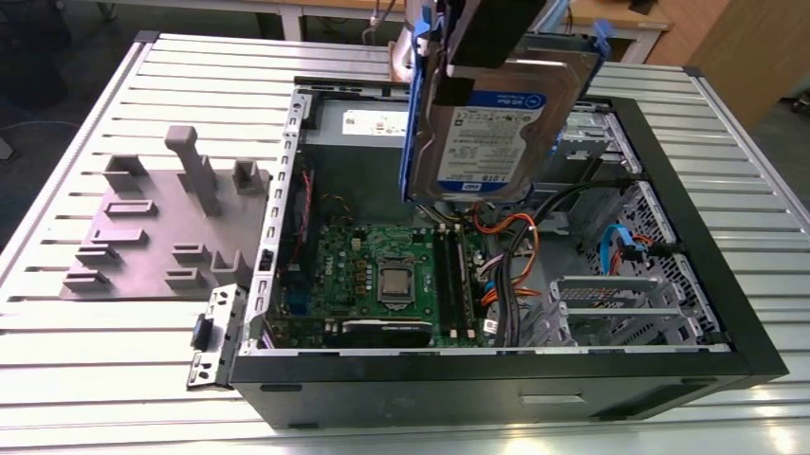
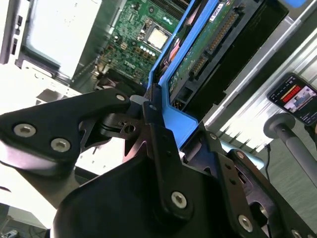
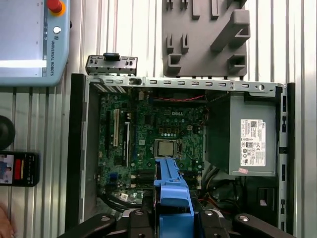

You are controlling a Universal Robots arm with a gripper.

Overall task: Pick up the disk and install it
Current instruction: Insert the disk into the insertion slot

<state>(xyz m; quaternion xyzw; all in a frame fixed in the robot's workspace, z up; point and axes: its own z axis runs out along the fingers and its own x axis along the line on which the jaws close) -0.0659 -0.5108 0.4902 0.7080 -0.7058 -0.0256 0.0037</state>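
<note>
The disk, a silver-grey hard drive with a white-and-blue label in a blue plastic carrier, hangs on edge in the air over the middle of the open computer case. My gripper is shut on its upper end. In the second wrist view the black fingers clamp the blue carrier of the disk, whose circuit-board side shows. In the first wrist view the blue carrier edge of the disk juts out from my gripper above the motherboard.
The case lies open on a slatted metal table. Inside are the grey power supply, orange cables and a metal drive cage. A grey fixture plate lies at the exterior view's left. A teach pendant and a phone lie beside the case.
</note>
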